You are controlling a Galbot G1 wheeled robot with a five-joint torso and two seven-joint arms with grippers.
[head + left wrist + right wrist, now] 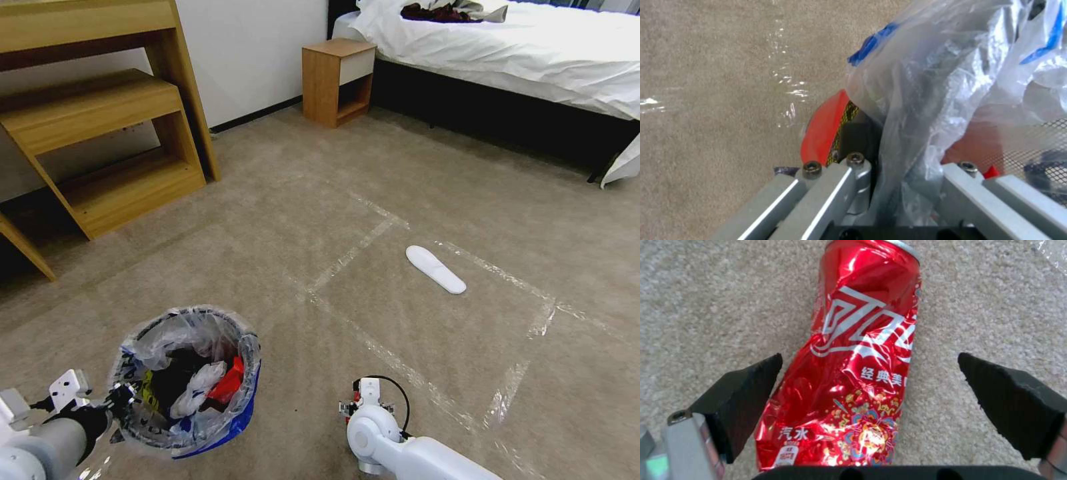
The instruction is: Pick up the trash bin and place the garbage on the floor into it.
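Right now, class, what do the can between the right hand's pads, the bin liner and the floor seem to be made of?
The can: thin metal, probably aluminium, with a glossy red print; it is dented and creased. The bin liner: thin clear plastic film, crinkled and shiny. The floor: short-pile beige carpet, matt and fuzzy, crossed by shiny clear tape strips.

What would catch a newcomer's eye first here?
The crushed red can lies on the carpet between the open fingers of the right hand. The left hand grips the rim of the bag-lined trash bin, already holding litter. A white insole lies farther out, inside the taped square.
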